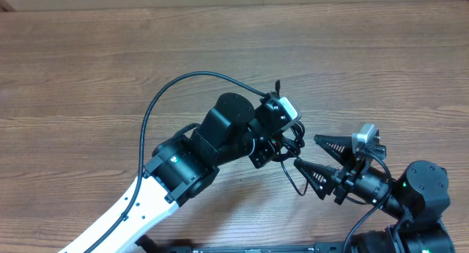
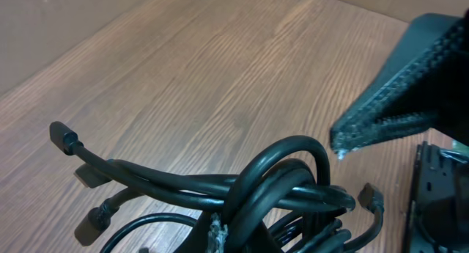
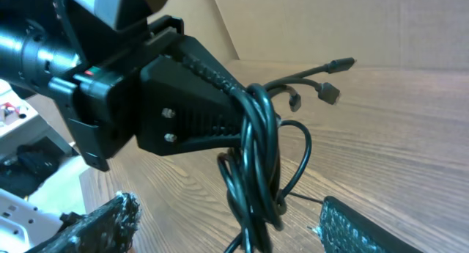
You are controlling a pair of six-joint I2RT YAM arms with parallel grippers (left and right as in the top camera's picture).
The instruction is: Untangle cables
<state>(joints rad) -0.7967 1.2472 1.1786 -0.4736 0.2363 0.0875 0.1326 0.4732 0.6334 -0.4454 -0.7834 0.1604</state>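
Hanging from left fingers (image 3: pixel 192 115), cables (image 3: pixel 258 158) between right fingers (image 3: pixel 355 225).

Count it up right now: one knotted bundle of cables (image 2: pixel 293 183) showing at least four plug ends (image 2: pixel 64 138), two arms (image 1: pixel 183 161), a left pincer (image 3: pixel 245 110) and a right pincer (image 1: pixel 308 152), one worktop (image 1: pixel 88 70).

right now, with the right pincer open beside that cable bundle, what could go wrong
The open right pincer faces several strands of the knotted bundle of thin black cables; closing may catch more than one.
The left pincer is shut on a thin part of the bundle, so pulling could cinch the knot.
The pincers sit close and may collide.
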